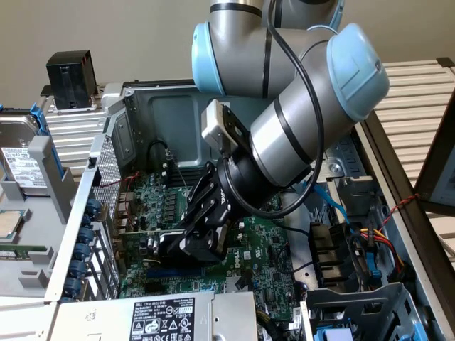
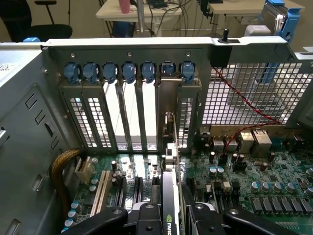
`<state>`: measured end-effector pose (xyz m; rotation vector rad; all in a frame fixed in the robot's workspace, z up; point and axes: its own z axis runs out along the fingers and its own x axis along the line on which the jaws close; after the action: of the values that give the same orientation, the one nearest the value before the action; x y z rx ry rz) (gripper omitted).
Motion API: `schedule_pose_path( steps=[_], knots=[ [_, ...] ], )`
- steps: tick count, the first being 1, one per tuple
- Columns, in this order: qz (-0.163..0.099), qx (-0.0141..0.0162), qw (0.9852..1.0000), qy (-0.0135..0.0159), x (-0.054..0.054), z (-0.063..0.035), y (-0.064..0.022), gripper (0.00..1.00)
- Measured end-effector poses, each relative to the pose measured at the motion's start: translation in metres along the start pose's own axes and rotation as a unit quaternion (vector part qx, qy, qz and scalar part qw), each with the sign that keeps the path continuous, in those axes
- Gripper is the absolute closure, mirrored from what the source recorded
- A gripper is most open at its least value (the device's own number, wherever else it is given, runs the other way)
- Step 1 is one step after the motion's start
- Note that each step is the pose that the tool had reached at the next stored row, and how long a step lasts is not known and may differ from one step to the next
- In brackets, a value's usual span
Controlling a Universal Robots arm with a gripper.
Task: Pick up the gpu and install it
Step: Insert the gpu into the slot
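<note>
The hand (image 2: 172, 220) is closest to the lens. Its two black fingers (image 2: 146, 218) are clamped on the black shroud of the gpu (image 2: 168, 196), one on each flat side. The gpu stands on edge inside the open computer case (image 2: 24, 127), over the motherboard (image 2: 264, 191). Its metal bracket sits against one of the open gaps in the row of slot covers (image 2: 98, 122), under the blue latches (image 2: 129, 72).

In the exterior view the gpu is at about seven o'clock from the picture's middle, with the hand gripping it from above. The latches are at nine o'clock from it and the power supply (image 1: 156, 316) at six o'clock. I cannot tell whether its lower edge is already down in the socket, because the fingers hide it.

The main risk, as I judge it, is a crooked push. If the gpu leans even slightly, its edge can land beside the socket and the force goes into the motherboard, which may flex. The bracket end could catch on the lip of the case wall and hold that end high. The grip is on smooth plastic, so a hard press may let the fingers slide down the shroud onto the small parts just beside the socket. The red wire (image 2: 244, 110) runs near the bracket end, and the black cable (image 1: 313, 99) looped over the arm hangs near the case rim. Either could snag.
</note>
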<state>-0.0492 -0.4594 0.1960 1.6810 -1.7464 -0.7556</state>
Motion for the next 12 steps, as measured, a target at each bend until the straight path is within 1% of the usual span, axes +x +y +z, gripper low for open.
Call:
schedule_pose_path(
  steps=[4, 8, 12],
  knots=[
    [0.0, 0.0002, 1.0, 0.0001, 0.0, 0.0005, 0.0004, 0.73],
    [0.0, 0.0017, 1.0, -0.0001, 0.0, 0.0008, 0.0003, 0.73],
    [0.0, 0.0018, 1.0, -0.0001, 0.0, 0.0009, 0.0006, 0.73]
  ],
)
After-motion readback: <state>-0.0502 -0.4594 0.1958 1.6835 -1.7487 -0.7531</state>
